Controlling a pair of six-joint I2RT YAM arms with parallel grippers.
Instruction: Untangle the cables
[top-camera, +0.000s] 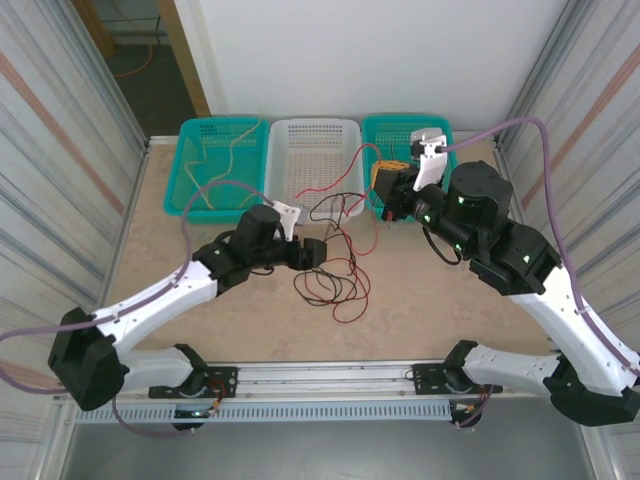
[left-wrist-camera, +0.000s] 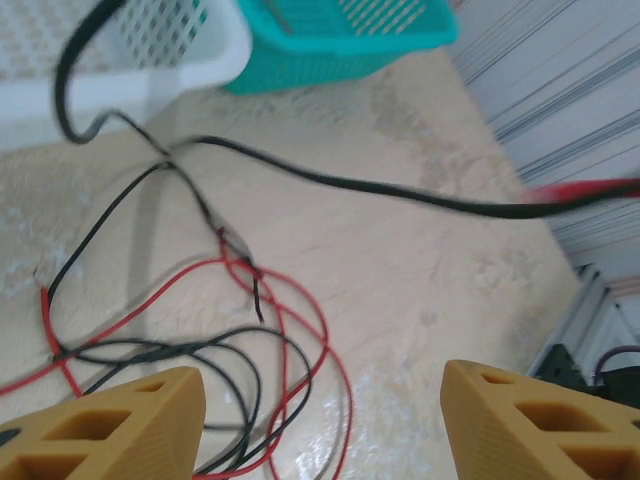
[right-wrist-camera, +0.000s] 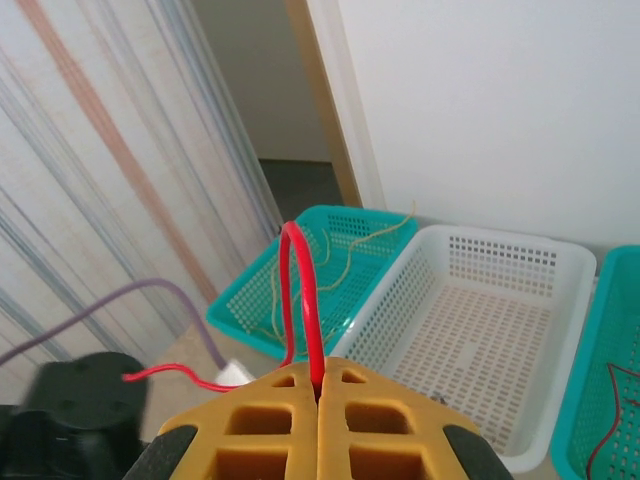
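A tangle of red and black cables (top-camera: 335, 275) lies on the table's middle. My left gripper (top-camera: 318, 252) hovers at its left edge, open, with nothing between its yellow fingers (left-wrist-camera: 120, 425). Below them, in the left wrist view, red cable (left-wrist-camera: 300, 300) and black cable loops rest on the table, and one black cable (left-wrist-camera: 350, 185) runs slack off to the right. My right gripper (top-camera: 392, 190) is raised near the baskets, shut on a red cable (right-wrist-camera: 305, 290) that loops up out of its closed jaws (right-wrist-camera: 320, 385). Pale yellow cables (top-camera: 225, 165) lie in the left teal basket.
Three baskets line the far edge: a teal one (top-camera: 190, 185) on the left, a white one (top-camera: 315, 135) in the middle, and a teal one (top-camera: 385, 130) on the right behind my right gripper. Ribbed walls close both sides. A lilac hose (top-camera: 215, 185) arcs over the left arm.
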